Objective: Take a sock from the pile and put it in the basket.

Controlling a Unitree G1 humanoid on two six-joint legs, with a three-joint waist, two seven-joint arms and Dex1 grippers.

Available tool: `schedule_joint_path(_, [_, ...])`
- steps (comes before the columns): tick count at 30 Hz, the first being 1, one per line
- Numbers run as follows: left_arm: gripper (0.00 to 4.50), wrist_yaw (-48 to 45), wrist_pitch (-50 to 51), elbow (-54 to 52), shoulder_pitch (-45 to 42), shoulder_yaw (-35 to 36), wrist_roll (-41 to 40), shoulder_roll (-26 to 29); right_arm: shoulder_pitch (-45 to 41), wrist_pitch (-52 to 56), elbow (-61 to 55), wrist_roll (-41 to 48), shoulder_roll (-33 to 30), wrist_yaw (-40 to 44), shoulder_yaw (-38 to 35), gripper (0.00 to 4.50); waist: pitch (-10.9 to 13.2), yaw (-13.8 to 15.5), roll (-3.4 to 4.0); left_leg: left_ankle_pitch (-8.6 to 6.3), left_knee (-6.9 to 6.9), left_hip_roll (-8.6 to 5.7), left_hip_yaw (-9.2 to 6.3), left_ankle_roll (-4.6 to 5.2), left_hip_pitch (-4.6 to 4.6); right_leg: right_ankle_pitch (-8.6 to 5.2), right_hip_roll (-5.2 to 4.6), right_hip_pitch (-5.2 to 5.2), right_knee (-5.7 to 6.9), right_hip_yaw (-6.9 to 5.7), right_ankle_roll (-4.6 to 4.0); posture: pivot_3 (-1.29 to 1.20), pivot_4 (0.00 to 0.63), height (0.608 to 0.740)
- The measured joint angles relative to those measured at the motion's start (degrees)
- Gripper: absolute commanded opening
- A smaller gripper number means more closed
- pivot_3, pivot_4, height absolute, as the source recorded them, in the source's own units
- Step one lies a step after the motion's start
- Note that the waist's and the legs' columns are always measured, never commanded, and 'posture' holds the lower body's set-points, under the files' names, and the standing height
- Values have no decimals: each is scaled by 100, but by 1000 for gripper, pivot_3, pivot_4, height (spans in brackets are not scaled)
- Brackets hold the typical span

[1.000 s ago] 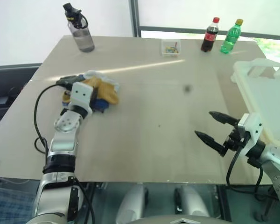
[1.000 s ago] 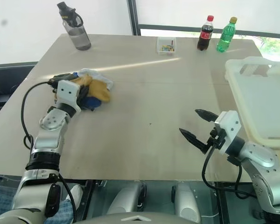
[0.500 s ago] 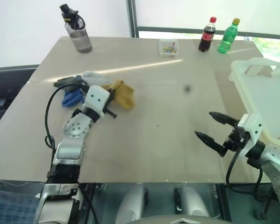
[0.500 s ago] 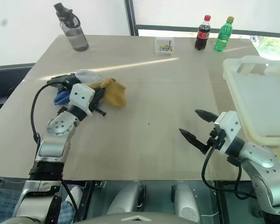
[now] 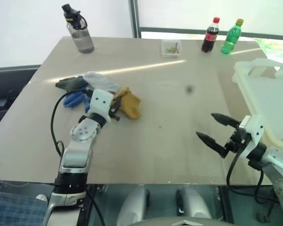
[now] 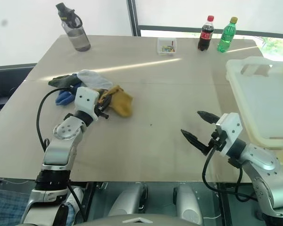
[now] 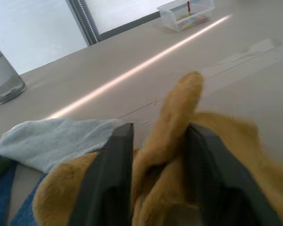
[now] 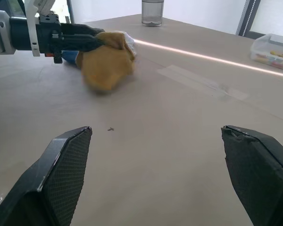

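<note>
The mustard-yellow sock [image 5: 130, 104] lies bunched on the table just right of the pile [image 5: 82, 86] of blue, light grey and dark socks. My left gripper [image 5: 114, 108] points level at it. In the left wrist view an upright fold of the sock [image 7: 177, 110] stands between the two fingers [image 7: 114, 169], touching both. My right gripper [image 5: 205, 125] hovers open and empty over the table's near right part, close to the whitish basket [image 5: 266, 96] at the right edge.
A grey water bottle [image 5: 78, 30] stands at the back left of the table. A small clear box [image 5: 171, 47], a cola bottle [image 5: 208, 35] and a green bottle [image 5: 231, 32] line the back edge. Bare tabletop [image 5: 174, 122] lies between sock and basket.
My left gripper has moved right and a little back toward me, dragging the yellow sock out of the pile. The right arm has stayed still.
</note>
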Motion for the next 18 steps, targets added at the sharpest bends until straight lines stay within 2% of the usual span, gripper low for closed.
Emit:
schedule_joint_path(10, [1762, -142, 78, 16, 18, -143, 109, 90, -7, -6, 0, -19, 17, 7, 18, 4500, 0, 1, 0, 0, 0, 0, -1, 0, 0, 0, -1, 0, -1, 0, -1, 0, 150, 740])
schedule_joint_path(11, [1267, -167, 66, 19, 18, -168, 127, 129, -7, -11, 0, -25, 30, 7, 26, 4500, 0, 1, 0, 0, 0, 0, -1, 0, 0, 0, -1, 0, -1, 0, -1, 0, 150, 740])
schedule_joint_path(12, [1229, -185, 51, 24, 18, -187, 138, 149, -7, -16, 0, -29, 36, 6, 36, 4500, 0, 2, 0, 0, 0, 0, 0, 0, 0, 0, -1, 0, -1, 1, -1, 0, 150, 740])
schedule_joint_path(13, [973, -198, 35, 29, 18, -193, 147, 150, -7, -21, 0, -31, 44, 7, 44, 4500, 0, 2, 0, 0, 0, 0, 0, 0, 0, 0, -1, 0, -1, 1, -1, 0, 150, 740])
schedule_joint_path(15, [67, -223, -39, 100, 16, -225, 187, 175, -7, -28, 0, -40, 54, 6, 57, 4500, 0, 2, 0, 0, 0, 0, 0, 0, 0, 0, -2, 0, -1, 1, -1, 0, 150, 740])
schedule_joint_path(18, [24, -240, -80, 207, 3, -245, 254, 191, -8, -33, 0, -58, 60, 5, 62, 4500, 0, 2, 0, 0, 0, 1, -1, 0, 0, 0, -1, 0, -1, 0, -1, 0, 150, 740])
